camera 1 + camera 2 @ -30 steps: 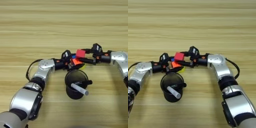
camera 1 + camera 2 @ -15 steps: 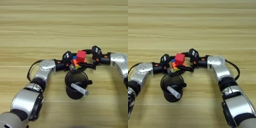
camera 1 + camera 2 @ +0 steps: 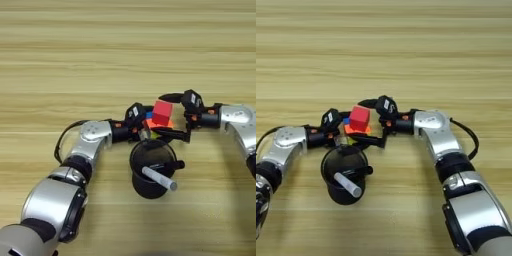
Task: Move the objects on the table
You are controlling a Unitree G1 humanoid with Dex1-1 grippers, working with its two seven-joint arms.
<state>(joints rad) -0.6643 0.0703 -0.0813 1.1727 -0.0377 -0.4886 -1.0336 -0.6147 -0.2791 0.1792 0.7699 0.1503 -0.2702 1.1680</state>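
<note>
A small red cube sits on top of the blue-orange-yellow block, just behind the black cup. My left gripper reaches in from the left and is open at the block. My right gripper comes from the right and is open. One finger lies behind the cube and the other in front of it, with a gap on both sides. The grey-white marker leans inside the cup. A thin black piece, probably the pen, sticks out over the cup's right rim.
The wooden table stretches bare behind the grippers. My left arm curves in from the lower left. My right forearm runs down the right side. The cup stands close under both grippers.
The red cube has moved slightly right and down, onto the block. My right gripper's fingers stand wider apart around it. The cup and the marker have stayed in place.
</note>
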